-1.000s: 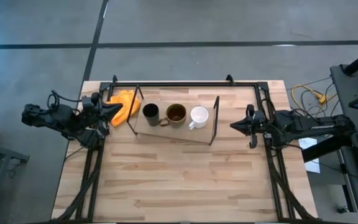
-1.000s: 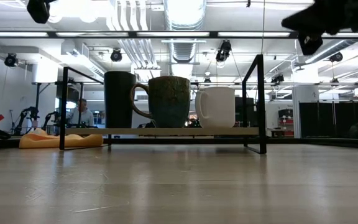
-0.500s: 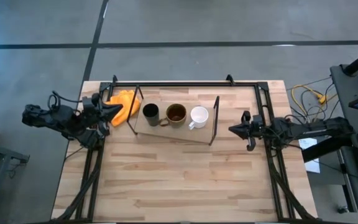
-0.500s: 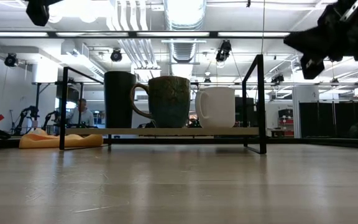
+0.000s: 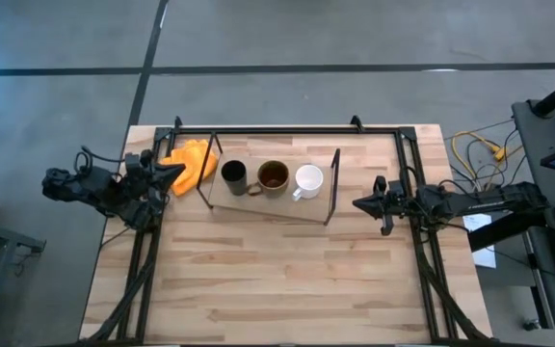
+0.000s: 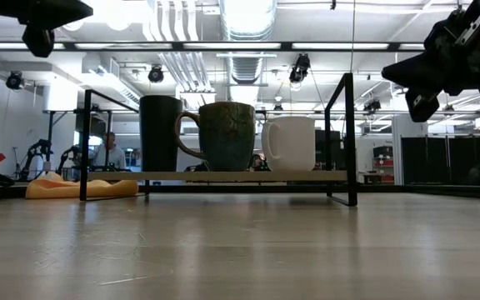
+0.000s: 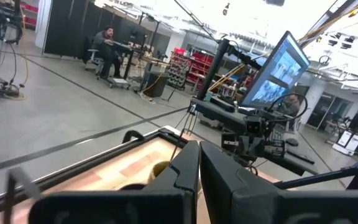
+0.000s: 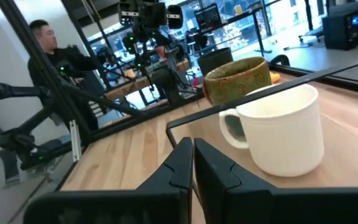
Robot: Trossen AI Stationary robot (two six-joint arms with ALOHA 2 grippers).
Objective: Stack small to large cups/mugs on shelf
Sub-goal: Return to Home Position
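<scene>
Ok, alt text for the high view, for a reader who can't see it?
Three mugs stand in a row on the shelf: dark mug, brown mug, white mug, left to right. The left pincer is by an orange cloth; the right pincer is right of the shelf.

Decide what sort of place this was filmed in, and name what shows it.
Most likely a robotics lab in a large industrial hall: bare ducts run overhead, the concrete floor is grey and marked with lines, and a monitor and a seated person show in the background.
</scene>
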